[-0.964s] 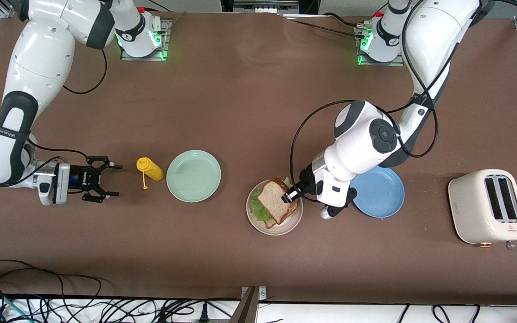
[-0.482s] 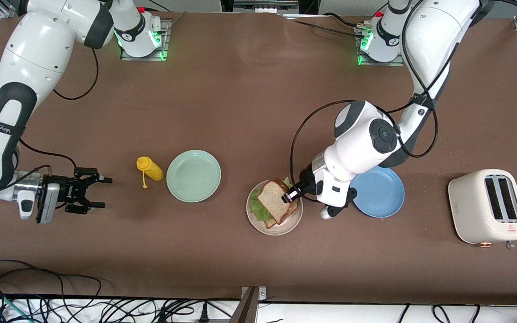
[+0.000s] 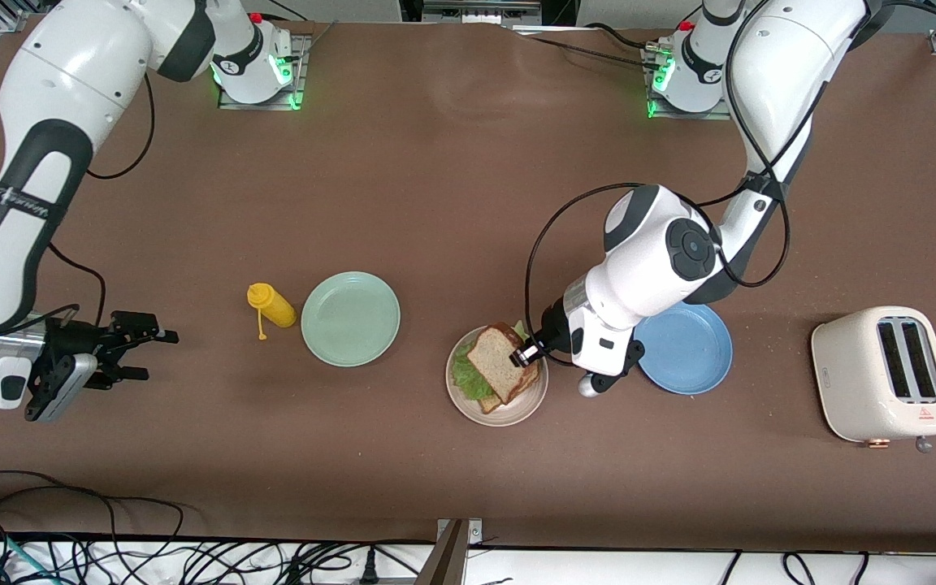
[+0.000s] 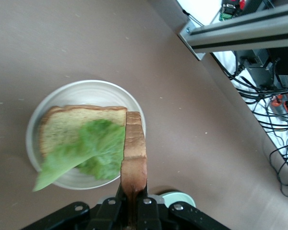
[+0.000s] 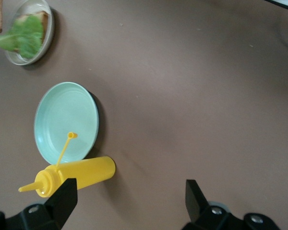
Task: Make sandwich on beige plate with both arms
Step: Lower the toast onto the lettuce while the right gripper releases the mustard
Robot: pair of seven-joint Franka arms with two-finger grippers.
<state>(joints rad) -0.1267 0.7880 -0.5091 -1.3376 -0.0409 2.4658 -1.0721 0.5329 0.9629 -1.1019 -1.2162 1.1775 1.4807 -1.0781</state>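
The beige plate (image 3: pixel 509 417) holds a lower bread slice (image 4: pixel 67 127) with a green lettuce leaf (image 3: pixel 465 378) on it. My left gripper (image 3: pixel 527 355) is shut on the edge of the top bread slice (image 3: pixel 494 360), which it holds over the lettuce and lower slice. The left wrist view shows this slice edge-on (image 4: pixel 134 148) in the left gripper (image 4: pixel 133 206), above the plate (image 4: pixel 86 92) and lettuce (image 4: pixel 96 153). My right gripper (image 3: pixel 158 354) is open and empty, high over the table at the right arm's end. It also shows in the right wrist view (image 5: pixel 129 199).
A yellow mustard bottle (image 3: pixel 271 305) lies beside a mint-green plate (image 3: pixel 350 318); both show in the right wrist view, bottle (image 5: pixel 77 175) and plate (image 5: pixel 65 120). A blue plate (image 3: pixel 691 349) sits under the left arm. A cream toaster (image 3: pixel 882 374) stands at the left arm's end.
My right arm has drawn back from the mustard bottle toward its end of the table, gripper still open. The left arm and the held slice have not moved.
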